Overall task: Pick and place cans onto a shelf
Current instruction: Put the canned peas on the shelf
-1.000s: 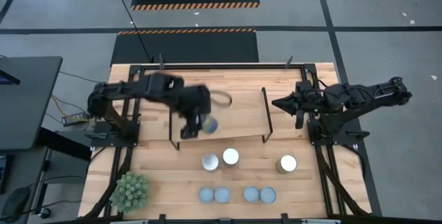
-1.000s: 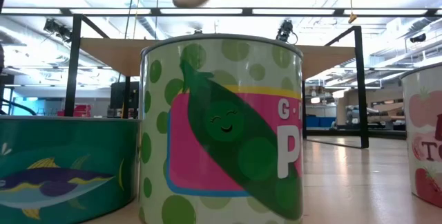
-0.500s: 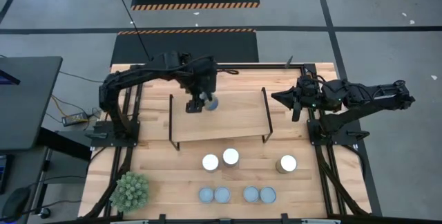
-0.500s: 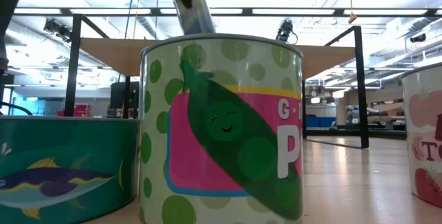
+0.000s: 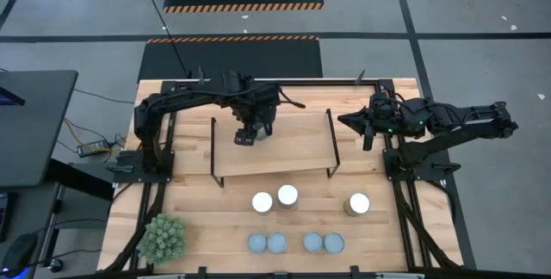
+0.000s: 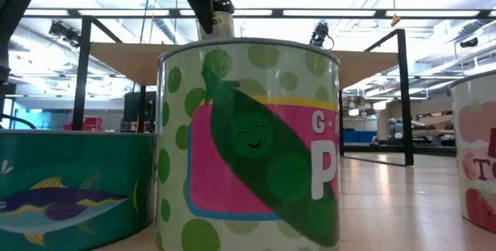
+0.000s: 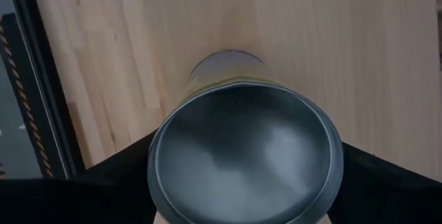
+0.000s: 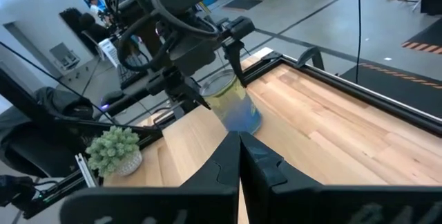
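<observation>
High view: left pincer (image 5: 250, 131) over light wooden shelf (image 5: 293, 154), hiding gripped can; seven cans on bench (image 5: 207, 206): three silver-topped (image 5: 287, 195), four bluish-grey-topped (image 5: 257, 243).
Left wrist view: yellow-labelled metal can (image 7: 245, 155) clamped between fingers, base touching shelf.
Right wrist view: right pincer (image 8: 239, 151) closed, empty.

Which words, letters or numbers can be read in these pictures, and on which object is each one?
"G" and a large "P": on the pea can, the rest cut off by its curve.
"T", "O": on the tomato can at the picture's edge, cut off.
Fish can: picture only, no text.
Other views: none readable.
</observation>
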You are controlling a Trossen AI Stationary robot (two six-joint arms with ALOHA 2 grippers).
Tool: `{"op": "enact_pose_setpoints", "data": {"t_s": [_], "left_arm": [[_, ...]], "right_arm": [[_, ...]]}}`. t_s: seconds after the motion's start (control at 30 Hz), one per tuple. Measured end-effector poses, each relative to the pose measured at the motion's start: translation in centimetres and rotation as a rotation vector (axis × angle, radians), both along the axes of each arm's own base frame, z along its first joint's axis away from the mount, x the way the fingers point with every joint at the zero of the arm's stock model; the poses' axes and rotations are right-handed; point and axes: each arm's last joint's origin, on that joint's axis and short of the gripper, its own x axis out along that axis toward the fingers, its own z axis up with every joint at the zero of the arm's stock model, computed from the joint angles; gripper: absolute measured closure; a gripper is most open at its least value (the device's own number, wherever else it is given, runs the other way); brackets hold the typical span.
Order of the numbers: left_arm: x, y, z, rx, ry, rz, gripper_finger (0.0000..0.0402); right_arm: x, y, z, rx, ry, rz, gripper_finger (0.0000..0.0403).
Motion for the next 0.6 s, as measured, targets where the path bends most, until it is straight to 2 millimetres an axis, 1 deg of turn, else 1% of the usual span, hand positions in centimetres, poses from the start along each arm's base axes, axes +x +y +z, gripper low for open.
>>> {"op": "enact_pose_setpoints", "data": {"t_s": [0.17,0.27,0.43,0.6], "left_arm": [[0.1,0.1,-0.2,-0.009,-0.002,0.045,0.0033],[0.3,0.1,-0.1,-0.022,-0.028,0.053,0.0012],[0.3,0.0,0.4,-0.041,-0.071,0.066,0.0005],[-0.2,-0.1,1.5,-0.032,-0.140,0.074,0.0003]], "right_arm": [[0.0,0.0,0.0,-0.004,0.001,0.001,0.0394],[0.0,0.0,0.0,-0.007,0.002,0.001,0.0394],[0.0,0.0,0.0,-0.008,0.003,0.002,0.0394],[0.0,0.0,0.0,-0.008,0.004,0.002,0.0394]]}}
